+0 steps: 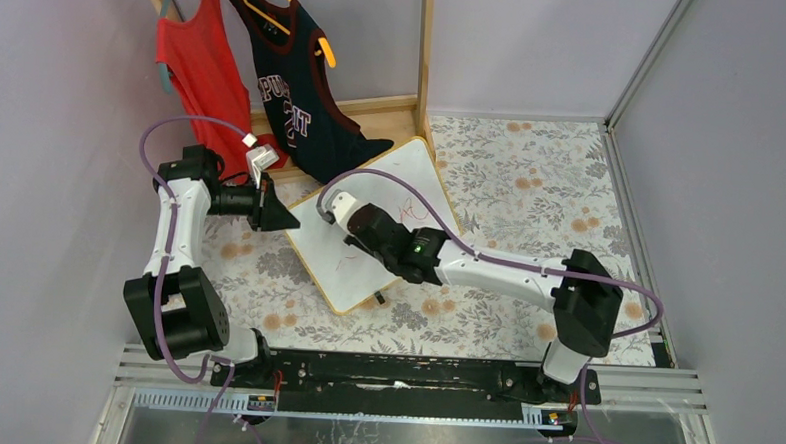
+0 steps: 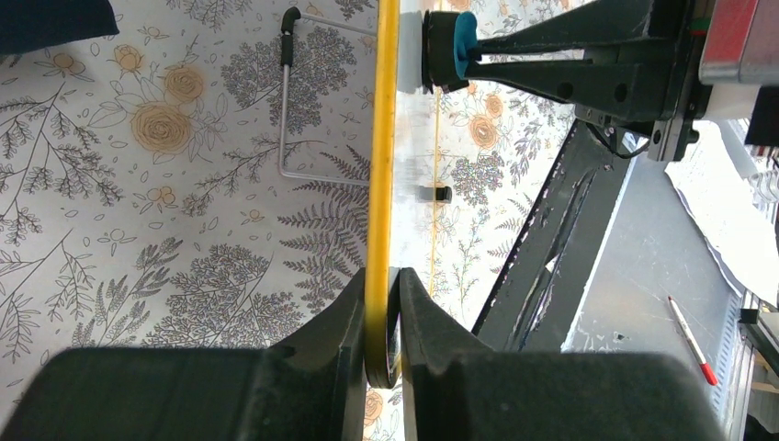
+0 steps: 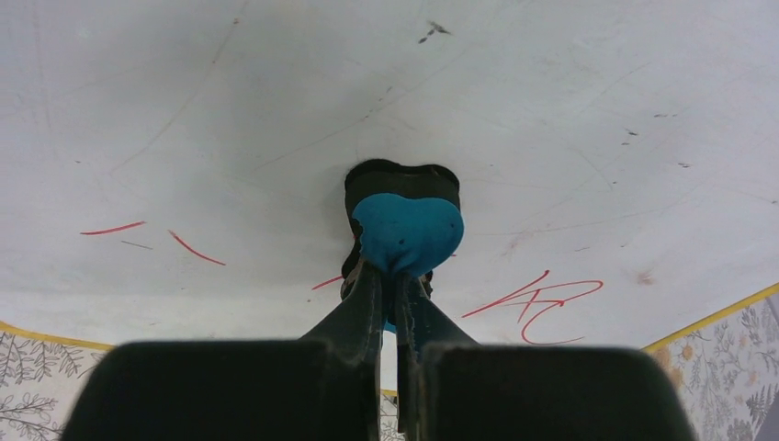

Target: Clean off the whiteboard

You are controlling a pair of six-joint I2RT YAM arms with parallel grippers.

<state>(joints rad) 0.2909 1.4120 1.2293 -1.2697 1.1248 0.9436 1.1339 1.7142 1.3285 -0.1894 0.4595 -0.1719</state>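
The whiteboard (image 1: 411, 178) stands tilted on the floral table, with a light-wood frame and red marks (image 3: 542, 303). My left gripper (image 1: 274, 214) is shut on the board's left edge. In the left wrist view the yellow frame edge (image 2: 381, 138) runs between its fingertips (image 2: 381, 317). My right gripper (image 1: 337, 215) is shut on a blue eraser (image 3: 407, 230) whose black pad presses against the board's white face (image 3: 570, 110). More red strokes (image 3: 115, 228) lie to the eraser's left. The eraser also shows in the left wrist view (image 2: 462, 46).
A red shirt (image 1: 200, 68) and a navy jersey (image 1: 295, 88) hang on a wooden rack behind the board. The board's wire stand (image 2: 285, 110) rests on the floral cloth (image 1: 531, 168). A red pen (image 2: 689, 340) lies on the grey surface beyond the table's near rail.
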